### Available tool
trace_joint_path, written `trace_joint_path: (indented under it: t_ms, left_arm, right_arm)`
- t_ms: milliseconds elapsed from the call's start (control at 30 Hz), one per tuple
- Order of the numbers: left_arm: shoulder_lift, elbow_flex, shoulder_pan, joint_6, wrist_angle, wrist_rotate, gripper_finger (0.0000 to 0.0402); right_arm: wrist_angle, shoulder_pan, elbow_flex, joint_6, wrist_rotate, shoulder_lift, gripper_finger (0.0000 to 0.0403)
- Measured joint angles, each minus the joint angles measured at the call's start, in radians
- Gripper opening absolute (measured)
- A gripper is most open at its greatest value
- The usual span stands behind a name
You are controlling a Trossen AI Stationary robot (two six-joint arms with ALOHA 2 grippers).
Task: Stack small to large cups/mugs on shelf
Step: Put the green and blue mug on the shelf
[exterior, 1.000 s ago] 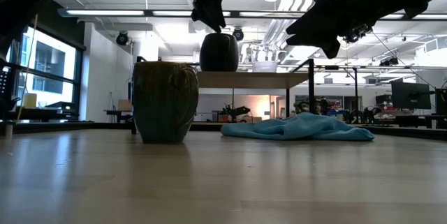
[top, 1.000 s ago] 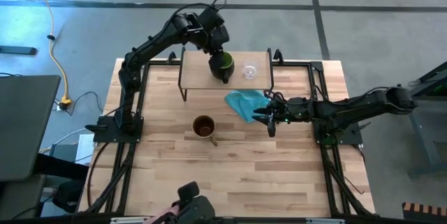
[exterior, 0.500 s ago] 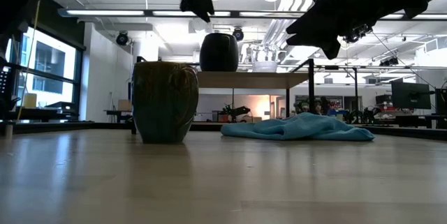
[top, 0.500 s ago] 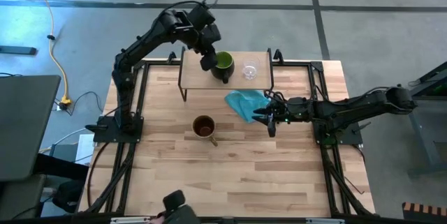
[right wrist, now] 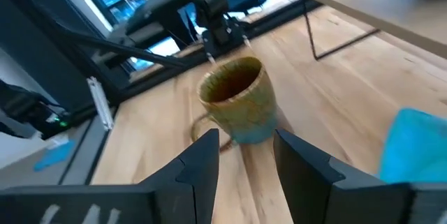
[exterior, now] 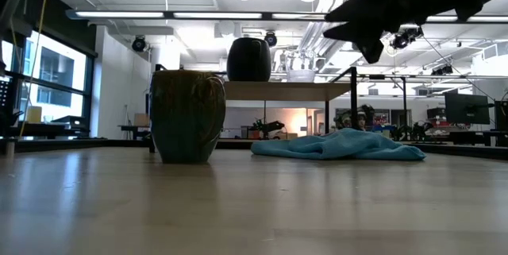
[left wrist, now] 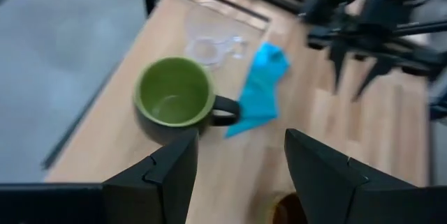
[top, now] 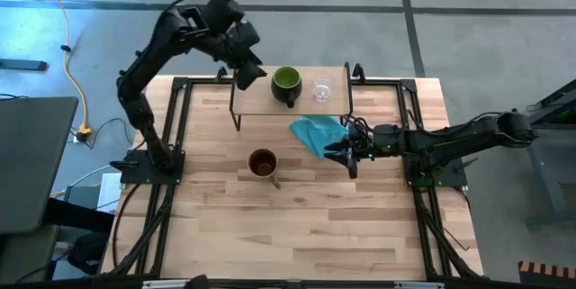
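The tan mug stands upright on the worktop, nearer the right gripper, jaws apart, empty; the left gripper, jaws apart, hangs above the shelf's left end.

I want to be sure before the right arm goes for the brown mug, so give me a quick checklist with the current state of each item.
1. Right tool open and empty: ok.
2. Brown mug upright on the table, clear of the blue cloth: ok.
3. Green-lined mug and glass cup standing on the shelf: ok.
4. Left tool open, off the green-lined mug, over the shelf's left end: ok.
5. Free shelf space left of the green-lined mug: ok, though the left tool hangs above it.
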Motion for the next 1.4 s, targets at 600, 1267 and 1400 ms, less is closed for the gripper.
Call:
trace_joint_path:
  t_ms: [600, 1267, 1400]
  left_arm:
    - [-0.041, -0.008, -0.101, -0.002, -0.124, 0.113, 0.0200]
    - [-0.043, -0.008, -0.309, 0.046, -0.124, 0.132, 0.0200]
    - [-0.043, -0.008, -0.370, 0.038, -0.124, 0.131, 0.0200]
  right_arm:
    - [0.119, 0.000, 0.000, 0.082, -0.154, 0.000, 0.0128]
    - [0.369, 0.041, 0.000, -0.045, -0.169, 0.000, 0.0128]
    - [0.402, 0.041, 0.000, -0.074, -0.169, -0.001, 0.0128]
